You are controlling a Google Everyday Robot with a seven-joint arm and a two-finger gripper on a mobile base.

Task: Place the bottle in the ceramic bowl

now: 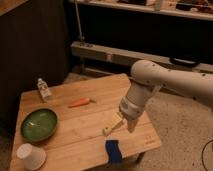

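The small clear bottle (44, 89) with a white cap stands upright at the far left corner of the wooden table (90, 125). The green ceramic bowl (39, 124) sits near the left edge, in front of the bottle, and holds nothing. My gripper (126, 121) hangs from the white arm over the right part of the table, far from both bottle and bowl.
An orange carrot (80, 102) lies mid-table. A white paper cup (31, 156) stands at the front left corner. A blue object (113, 151) sits at the front edge. A metal rail and dark shelving stand behind the table.
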